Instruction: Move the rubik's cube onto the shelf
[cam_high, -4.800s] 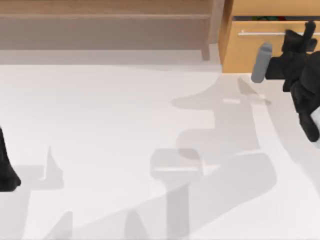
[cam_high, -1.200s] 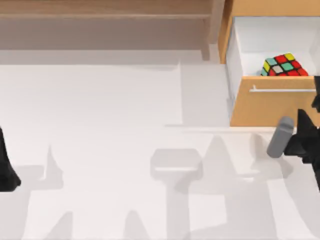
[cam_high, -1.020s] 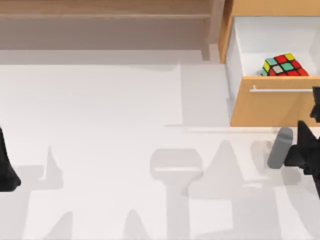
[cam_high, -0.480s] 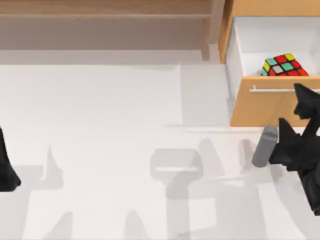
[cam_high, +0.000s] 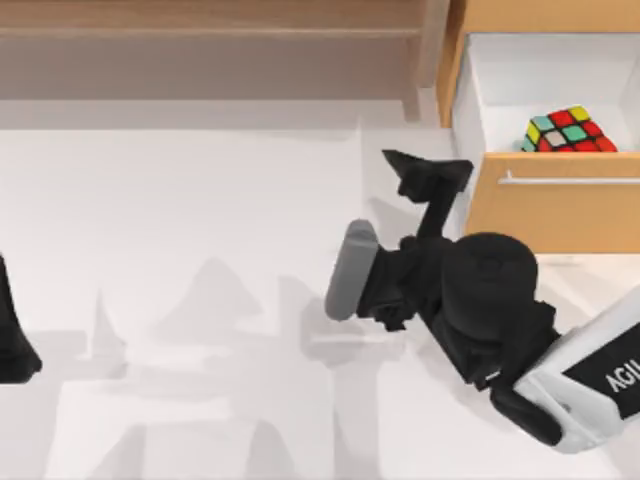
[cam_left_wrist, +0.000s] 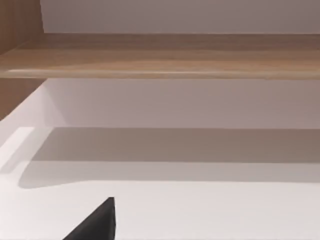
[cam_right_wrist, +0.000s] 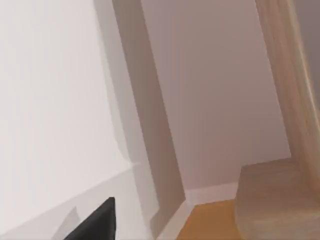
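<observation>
Since half a second ago the right arm has swung left from the right edge, across the tabletop. Its right hand now sits just left of the open drawer, fingers apart. The left hand is parked at the left edge; I cannot tell its state. The rubik's cube lies in the drawer. Farthest back runs the shelf, bare.
</observation>
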